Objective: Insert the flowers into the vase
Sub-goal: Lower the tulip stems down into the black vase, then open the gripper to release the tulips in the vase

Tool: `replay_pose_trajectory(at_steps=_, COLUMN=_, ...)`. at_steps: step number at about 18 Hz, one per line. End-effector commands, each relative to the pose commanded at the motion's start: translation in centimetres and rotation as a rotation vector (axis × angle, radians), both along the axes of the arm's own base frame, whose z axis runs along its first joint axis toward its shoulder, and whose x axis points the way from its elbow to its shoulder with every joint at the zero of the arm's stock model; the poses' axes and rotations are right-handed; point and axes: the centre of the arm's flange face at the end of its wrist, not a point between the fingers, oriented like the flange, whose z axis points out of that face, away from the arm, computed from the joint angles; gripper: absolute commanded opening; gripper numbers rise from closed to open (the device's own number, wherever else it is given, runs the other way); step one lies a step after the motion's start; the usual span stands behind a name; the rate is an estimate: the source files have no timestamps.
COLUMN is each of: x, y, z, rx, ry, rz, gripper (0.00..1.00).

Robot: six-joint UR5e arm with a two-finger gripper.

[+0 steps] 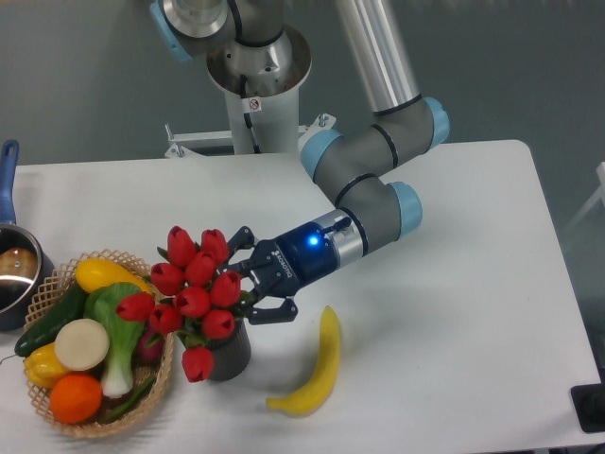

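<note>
White surface (473, 312) with rounded corners, evenly lit, soft shadows; plain grey-green wall (510, 57) behind; darker grey floor (577, 189) visible past the right edge.

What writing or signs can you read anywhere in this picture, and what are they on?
End effector: white lettering along its black body, reading "ROBOTIQ".
Robot base column: small round red-and-white sticker, symbol too blurred to tell.
Nothing else carries readable text.
</note>
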Motion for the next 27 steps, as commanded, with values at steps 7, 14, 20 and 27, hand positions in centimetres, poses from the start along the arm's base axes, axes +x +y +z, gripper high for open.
replay_pose_trajectory(at_steps=7, x=0.0, y=0.1, z=-0.2, rx=0.006, ry=0.009, rz=0.000, gripper=0.69)
replay_pose_trajectory(at_steps=14, x=-1.1, y=-0.8, z=0.3, rx=0.021, ry=0.032, rz=0.025, gripper=1.00)
replay_pose_trajectory(at_steps=20, x=-0.6, y=-1.9, z=2.8, rx=-0.108, ry=0.200, rz=0.055, gripper=1.00)
replay_pose_trajectory(at_steps=27, x=0.3, y=-1.5, z=2.3, rx=-0.122, ry=0.198, rz=0.041, gripper=1.00)
